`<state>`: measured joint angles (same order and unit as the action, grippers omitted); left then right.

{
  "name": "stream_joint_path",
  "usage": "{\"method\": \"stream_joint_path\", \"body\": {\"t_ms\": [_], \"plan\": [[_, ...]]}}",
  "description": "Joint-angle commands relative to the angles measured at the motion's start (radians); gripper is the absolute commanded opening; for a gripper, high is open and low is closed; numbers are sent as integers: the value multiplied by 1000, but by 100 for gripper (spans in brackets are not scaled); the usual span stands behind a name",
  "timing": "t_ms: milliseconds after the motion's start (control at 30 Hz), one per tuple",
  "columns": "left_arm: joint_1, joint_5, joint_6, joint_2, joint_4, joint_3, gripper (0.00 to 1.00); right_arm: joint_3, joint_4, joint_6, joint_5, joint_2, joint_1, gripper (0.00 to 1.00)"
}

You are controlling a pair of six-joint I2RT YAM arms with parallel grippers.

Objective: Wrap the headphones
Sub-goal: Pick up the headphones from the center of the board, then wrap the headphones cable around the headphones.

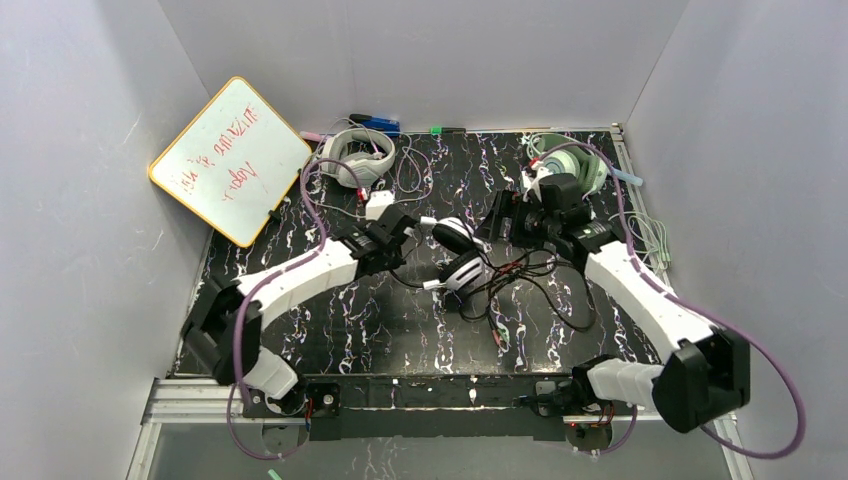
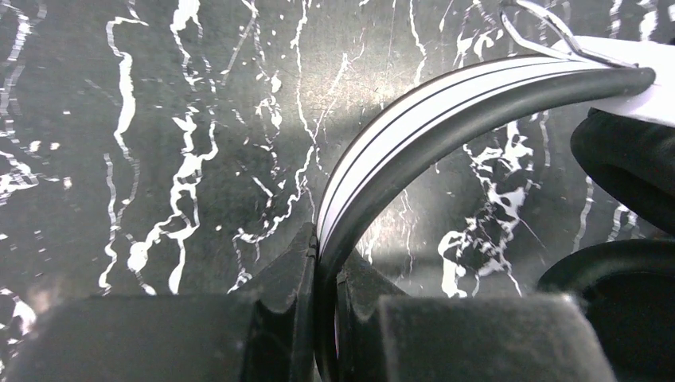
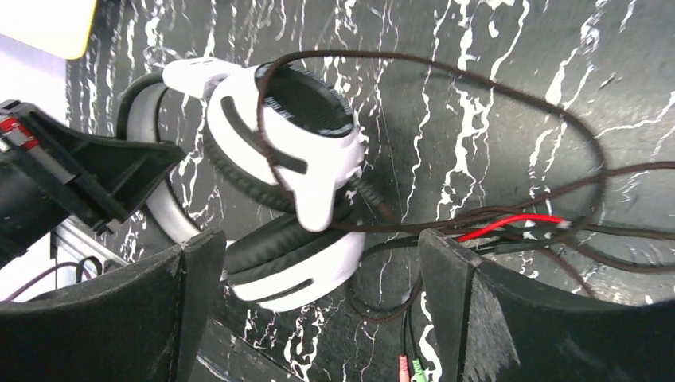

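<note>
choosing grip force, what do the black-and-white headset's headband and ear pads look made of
The headband: likely hard glossy plastic, white with black stripes, sheen along its curve. The ear pads: probably soft matte leatherette, black, smooth and rounded; covering uncertain.

Robotics lab test cell. Plain white walls (image 1: 420, 60) enclose a black marbled surface (image 1: 380, 320). Two robot arms (image 1: 300, 273) mount on an aluminium rail (image 1: 185, 400); a handwritten whiteboard (image 1: 230, 160) leans against the left wall.
</note>
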<state>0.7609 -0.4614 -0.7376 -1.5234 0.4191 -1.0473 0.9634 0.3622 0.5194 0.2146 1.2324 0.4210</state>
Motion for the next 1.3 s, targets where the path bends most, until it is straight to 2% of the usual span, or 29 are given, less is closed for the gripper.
{"method": "stream_joint_path", "body": {"t_ms": [0, 133, 267, 367, 567, 800, 933, 1033, 1133, 1267], "plan": [[-25, -40, -2, 192, 67, -47, 0, 9, -65, -21, -78, -118, -2, 99], [-90, -4, 31, 299, 137, -73, 0, -43, -114, -27, -114, -212, -2, 99], [-269, 163, 89, 389, 204, -156, 0, -93, -157, -32, -123, -270, -2, 98], [-346, 257, 141, 393, 265, -277, 0, -156, -229, -42, -81, -307, -2, 96], [-357, 413, 147, 342, 375, -551, 0, -229, -389, -59, 57, -349, -3, 95], [-357, 514, 107, 340, 371, -701, 0, -201, -457, -55, 312, -242, -2, 93], [-357, 612, 84, 339, 309, -699, 0, -196, -523, -67, 363, -235, -2, 92], [-356, 673, 88, 345, 267, -662, 0, -184, -546, -96, 326, -267, -2, 92], [-357, 659, 118, 357, 262, -620, 0, -166, -559, -134, 307, -307, -2, 92], [-357, 621, 143, 380, 253, -561, 0, -147, -590, -169, 375, -352, -3, 88]]}}
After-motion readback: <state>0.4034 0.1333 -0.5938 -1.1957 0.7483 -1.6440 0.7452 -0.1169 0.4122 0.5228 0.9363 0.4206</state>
